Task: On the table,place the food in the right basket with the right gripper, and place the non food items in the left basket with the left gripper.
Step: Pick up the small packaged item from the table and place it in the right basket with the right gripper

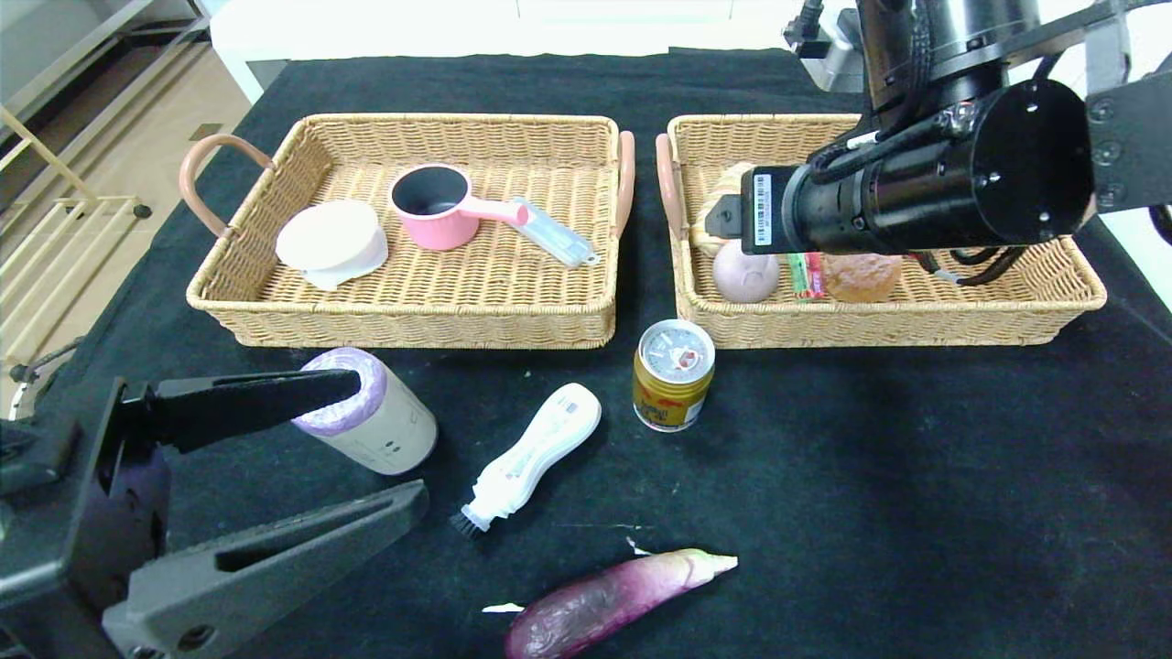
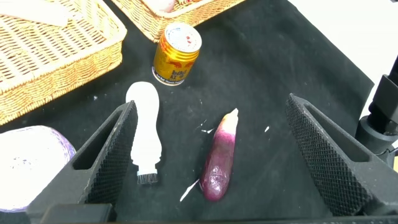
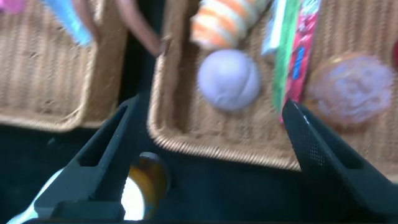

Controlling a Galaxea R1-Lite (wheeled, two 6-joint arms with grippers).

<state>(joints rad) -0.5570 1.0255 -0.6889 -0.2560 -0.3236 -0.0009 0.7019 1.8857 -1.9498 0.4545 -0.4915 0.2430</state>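
Observation:
My left gripper [image 1: 392,439] is open and empty, low over the table [image 1: 870,476], beside the beige roll with the purple top [image 1: 385,426]. In the left wrist view, it [image 2: 211,106] frames the white brush [image 2: 144,134] and the purple eggplant [image 2: 221,155]. The brush [image 1: 531,458], eggplant [image 1: 613,595] and gold can [image 1: 673,373] rest on the cloth. My right gripper [image 3: 208,112] is open and empty over the front left corner of the right basket [image 1: 916,320]. The potato [image 1: 745,275] and green stick pack [image 3: 286,50] lie inside it. No red can shows.
The left basket [image 1: 412,320] holds a pink saucepan [image 1: 439,206], a white lid [image 1: 330,240] and a pale blue item [image 1: 554,233]. A bread roll [image 1: 861,275] and an orange-striped item [image 3: 227,22] also lie in the right basket. My right arm covers much of it.

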